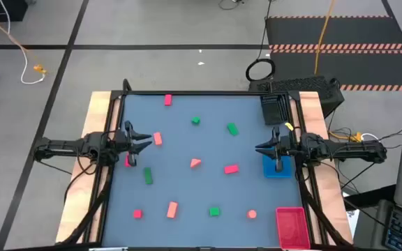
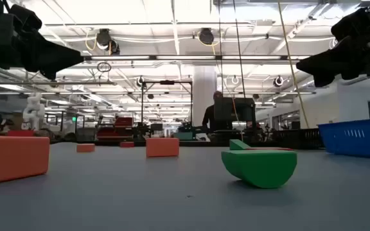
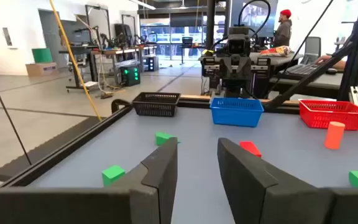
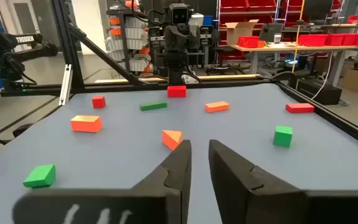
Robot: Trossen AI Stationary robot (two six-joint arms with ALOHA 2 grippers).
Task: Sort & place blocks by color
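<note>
Red, salmon-pink and green blocks lie scattered flat on the blue-grey table top. Among them are a salmon wedge (image 1: 195, 163), a red bar (image 1: 231, 169), a green bar (image 1: 148, 176) and a salmon cylinder (image 1: 158, 139). My left gripper (image 1: 149, 143) hovers at the table's left edge and points right. Its fingers stand open (image 3: 197, 146) with nothing between them. My right gripper (image 1: 258, 148) hovers at the right edge and points left. Only a narrow gap separates its fingers (image 4: 200, 144), and nothing is between them. Both hang clear above the table in the low view.
A black tray (image 1: 274, 108) sits at the far right, a blue tray (image 1: 278, 167) under my right arm, and a red tray (image 1: 289, 226) at the near right corner. A raised frame edges the table. A person stands in the room beyond.
</note>
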